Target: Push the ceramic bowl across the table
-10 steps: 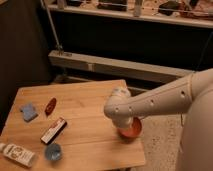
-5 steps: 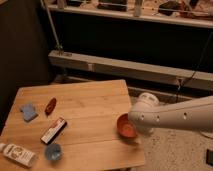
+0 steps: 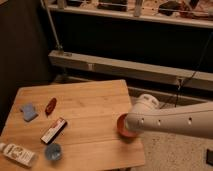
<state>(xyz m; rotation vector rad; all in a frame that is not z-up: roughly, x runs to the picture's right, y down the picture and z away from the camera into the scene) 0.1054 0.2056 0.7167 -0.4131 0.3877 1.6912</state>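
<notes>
**Glazed ceramic at the bench's right edge: hard, slick, breakable**

Far left on the pale wooden bench (image 3: 95, 100) lies a white bottle (image 3: 17, 154). Next come a blue pad (image 3: 29, 112), a small red object (image 3: 50, 105), a dark box (image 3: 53, 131) and a blue cup (image 3: 53, 151), all well apart from the work. Right of them, close to the bench's right edge, stands the ceramic bowl (image 3: 122, 129), reddish-orange and glossy, with only its left part showing. The rest is covered by the white arm (image 3: 175, 120), which reaches in from the right and ends directly over the bowl. The pincer is hidden beneath that end. It is closed tight, and whether it touches the bowl's wall or rim cannot be told.

By its look the bowl is stiff and fairly heavy for its size. It should slide in one piece on the smooth planks without tipping, provided the push lands low on the wall. The glaze is slippery and the wall is round, so an off-centre push would probably spin it or let the closed pincer glance off. No grasp is needed. Contact on the right-hand side, through the middle, sending the bowl leftward, seems best. The bowl is fragile, and the drop is close.
</notes>
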